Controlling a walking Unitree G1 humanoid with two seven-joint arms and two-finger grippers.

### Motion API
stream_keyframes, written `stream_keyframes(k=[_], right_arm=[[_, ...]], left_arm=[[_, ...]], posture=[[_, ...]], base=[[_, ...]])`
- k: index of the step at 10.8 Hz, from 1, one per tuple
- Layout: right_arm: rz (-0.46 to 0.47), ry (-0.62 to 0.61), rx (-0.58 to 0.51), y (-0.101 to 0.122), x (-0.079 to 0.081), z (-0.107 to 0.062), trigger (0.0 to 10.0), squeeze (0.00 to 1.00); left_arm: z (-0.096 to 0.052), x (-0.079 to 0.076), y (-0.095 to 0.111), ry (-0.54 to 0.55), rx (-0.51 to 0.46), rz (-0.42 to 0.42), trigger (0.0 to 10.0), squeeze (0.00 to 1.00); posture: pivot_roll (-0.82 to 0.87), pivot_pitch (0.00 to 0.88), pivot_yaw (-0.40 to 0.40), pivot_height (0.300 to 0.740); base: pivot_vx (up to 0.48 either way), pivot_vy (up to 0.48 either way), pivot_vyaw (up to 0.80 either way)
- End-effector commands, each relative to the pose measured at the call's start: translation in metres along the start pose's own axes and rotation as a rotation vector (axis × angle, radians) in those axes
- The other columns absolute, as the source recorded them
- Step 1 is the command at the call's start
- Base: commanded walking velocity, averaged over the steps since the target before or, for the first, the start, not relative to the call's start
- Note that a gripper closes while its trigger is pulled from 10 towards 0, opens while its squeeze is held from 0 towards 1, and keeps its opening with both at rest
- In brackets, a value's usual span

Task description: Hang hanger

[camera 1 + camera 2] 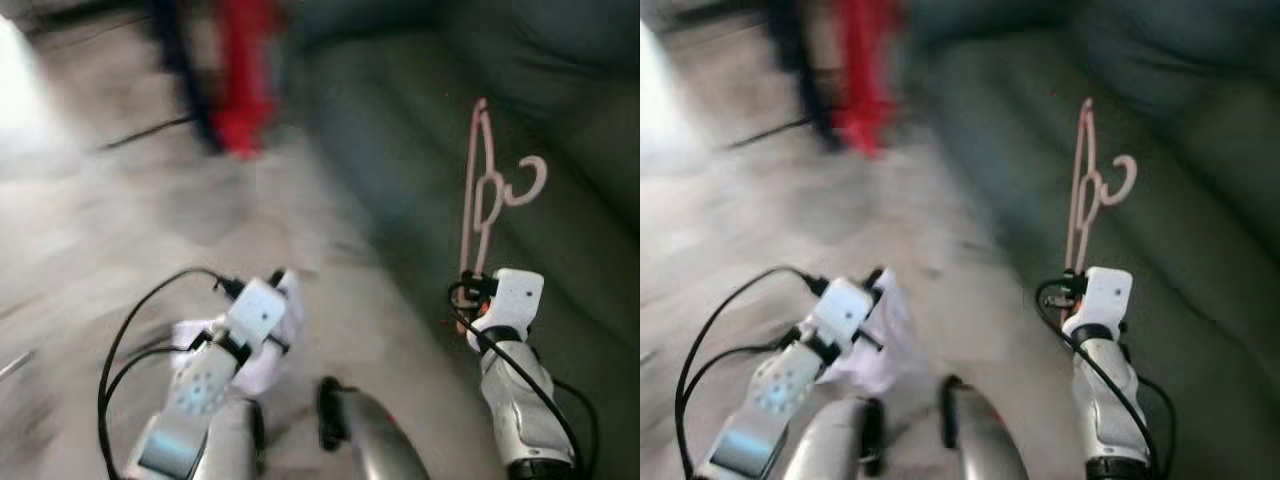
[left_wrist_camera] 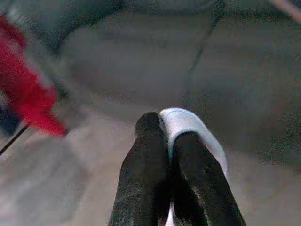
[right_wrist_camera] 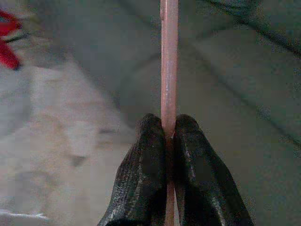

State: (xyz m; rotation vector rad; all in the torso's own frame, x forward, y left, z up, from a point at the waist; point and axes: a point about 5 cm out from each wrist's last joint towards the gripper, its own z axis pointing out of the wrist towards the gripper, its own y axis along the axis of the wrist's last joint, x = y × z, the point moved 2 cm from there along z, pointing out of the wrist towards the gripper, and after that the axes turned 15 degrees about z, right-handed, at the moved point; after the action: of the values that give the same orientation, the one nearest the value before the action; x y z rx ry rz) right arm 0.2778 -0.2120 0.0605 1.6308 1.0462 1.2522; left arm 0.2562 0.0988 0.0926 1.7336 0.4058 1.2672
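Currently, a pink hanger is carried upright, clamped in the right pincer.
A white cloth is pinched in the left pincer; a rail must be found next.

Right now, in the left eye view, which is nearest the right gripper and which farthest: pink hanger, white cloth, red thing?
1. Pink hanger: clamped in the right gripper, before the green sofa.
2. White cloth: held in the left gripper.
3. Red thing: blurred, far across the floor.
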Motion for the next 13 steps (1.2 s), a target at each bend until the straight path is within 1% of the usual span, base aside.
stream_keyframes(k=[1, 2, 4, 6, 7, 9, 10, 11, 12, 13], right_arm=[[-0.003, -0.020, 0.025, -0.007, -0.004, -0.005, 10.0, 0.00], [-0.005, -0.019, 0.023, -0.008, -0.004, -0.004, 10.0, 0.00], [-0.010, -0.020, 0.016, -0.007, -0.004, -0.003, 10.0, 0.00], [-0.015, -0.018, 0.018, -0.007, -0.005, -0.002, 10.0, 0.00], [-0.019, -0.016, 0.020, -0.006, -0.005, -0.001, 10.0, 0.00], [-0.028, -0.008, 0.020, -0.006, -0.004, 0.000, 10.0, 0.00], [-0.004, 0.005, 0.001, -0.002, -0.001, 0.001, 10.0, 0.00], [-0.018, 0.042, -0.006, 0.000, 0.003, 0.001, 10.0, 0.00], [-0.052, 0.058, 0.016, -0.003, 0.006, 0.001, 10.0, 0.00], [-0.084, 0.112, 0.022, -0.001, 0.016, 0.005, 10.0, 0.00]], left_arm=[[-0.003, 0.007, 0.005, 0.019, -0.045, -0.031, 10.0, 0.00], [-0.001, 0.011, 0.001, 0.035, -0.031, -0.022, 10.0, 0.00], [0.002, 0.017, 0.002, 0.068, -0.045, -0.011, 10.0, 0.00], [0.002, 0.028, 0.005, 0.140, -0.061, -0.020, 10.0, 0.00], [0.004, 0.030, 0.005, 0.151, -0.060, -0.026, 10.0, 0.00], [0.006, 0.032, 0.005, 0.177, -0.058, -0.005, 10.0, 0.00], [0.007, 0.040, 0.005, 0.236, -0.050, 0.015, 10.0, 0.00], [0.006, 0.048, 0.002, 0.300, -0.032, -0.014, 10.0, 0.00], [0.004, 0.062, -0.008, 0.426, 0.028, -0.129, 10.0, 0.00], [0.000, 0.074, -0.014, 0.531, 0.065, -0.158, 10.0, 0.00]], posture=[[0.02, 0.298, -0.066, 0.740], [0.02, 0.300, -0.067, 0.740], [0.02, 0.294, -0.064, 0.740], [0.02, 0.293, -0.067, 0.740], [0.02, 0.291, -0.071, 0.740], [0.01, 0.287, -0.078, 0.740], [0.01, 0.287, -0.081, 0.740], [0.01, 0.289, -0.091, 0.740], [0.01, 0.284, -0.101, 0.740], [0.02, 0.276, -0.130, 0.740]], base=[[0.000, 0.000, -0.80], [0.000, 0.000, -0.80], [0.000, 0.000, -0.80], [0.000, 0.000, -0.80], [0.000, 0.000, -0.80], [0.000, 0.000, -0.80], [0.000, 0.000, -0.80], [0.000, 0.000, 0.00], [0.000, 0.000, 0.00], [0.000, 0.000, 0.00]])
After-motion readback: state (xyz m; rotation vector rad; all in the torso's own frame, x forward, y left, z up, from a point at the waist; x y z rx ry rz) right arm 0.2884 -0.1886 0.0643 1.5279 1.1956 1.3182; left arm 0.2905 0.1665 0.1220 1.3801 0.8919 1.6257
